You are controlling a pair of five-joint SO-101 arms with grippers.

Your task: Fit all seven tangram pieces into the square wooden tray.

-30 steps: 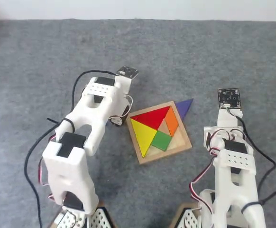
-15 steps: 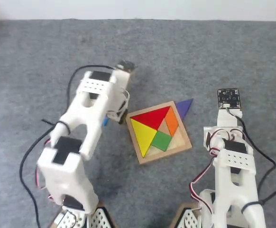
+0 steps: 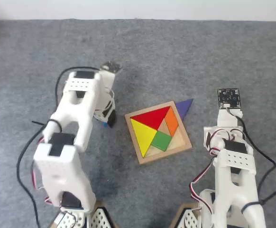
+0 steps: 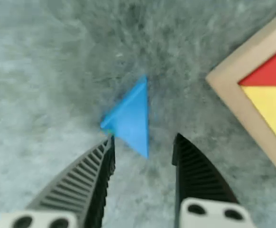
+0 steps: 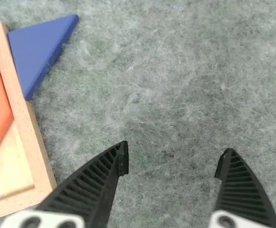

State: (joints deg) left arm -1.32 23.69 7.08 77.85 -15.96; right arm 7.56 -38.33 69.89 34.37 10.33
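Note:
The square wooden tray (image 3: 182, 144) lies mid-table, holding red (image 3: 152, 117), yellow (image 3: 142, 133), orange (image 3: 171, 121) and green (image 3: 162, 140) pieces. On the carpet just left of the tray lies a light blue triangle (image 4: 128, 116), seen as a sliver (image 3: 104, 124) from above. My left gripper (image 4: 144, 138) stands open over it, and one fingertip (image 4: 108, 142) is at the triangle's corner. A dark blue triangle (image 5: 36, 45) rests against the tray's outer right corner (image 3: 184, 107). My right gripper (image 5: 176, 151) is open over bare carpet beside the tray's rim (image 5: 22, 128).
Grey carpet covers the whole table. The tray's pale corner (image 4: 237, 80) sits close to the left gripper's other finger (image 4: 190, 161). The left arm's black cable (image 3: 31, 152) loops out to its left. Open carpet lies behind the tray and to the far right.
The left arm has swung left, away from the tray's corner, and the light blue triangle has come into sight beside its gripper. The right arm has not moved.

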